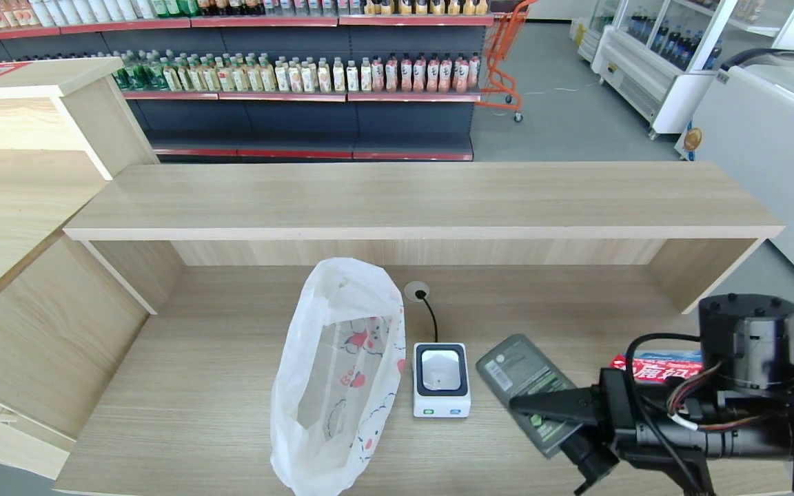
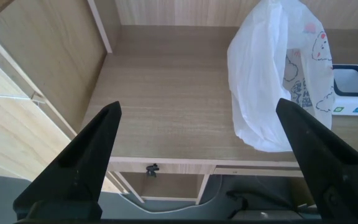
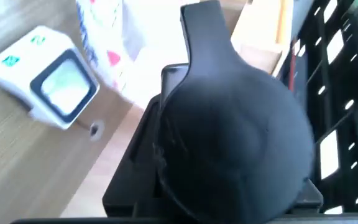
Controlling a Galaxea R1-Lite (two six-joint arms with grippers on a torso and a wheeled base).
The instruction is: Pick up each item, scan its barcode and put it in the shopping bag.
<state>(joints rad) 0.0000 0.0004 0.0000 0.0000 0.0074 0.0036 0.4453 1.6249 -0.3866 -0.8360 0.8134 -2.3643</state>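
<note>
A white plastic shopping bag (image 1: 335, 372) with cartoon prints stands open in the middle of the wooden counter. Right beside it sits a small white barcode scanner (image 1: 442, 379) with a dark window facing up. My right gripper (image 1: 554, 417) is shut on a flat dark green packet (image 1: 524, 379), held tilted just right of the scanner, with a barcode label showing on its upper face. In the right wrist view the scanner (image 3: 51, 87) and the bag (image 3: 114, 37) lie beyond a dark shape close to the lens. My left gripper (image 2: 197, 109) hangs open over the counter's front left edge, with the bag (image 2: 278, 74) off to one side.
A red and blue packet (image 1: 662, 365) lies on the counter behind my right arm. The scanner's cable runs to a hole (image 1: 416, 290) in the counter top. A raised shelf (image 1: 424, 200) spans the back, and side walls close in the recess at left and right.
</note>
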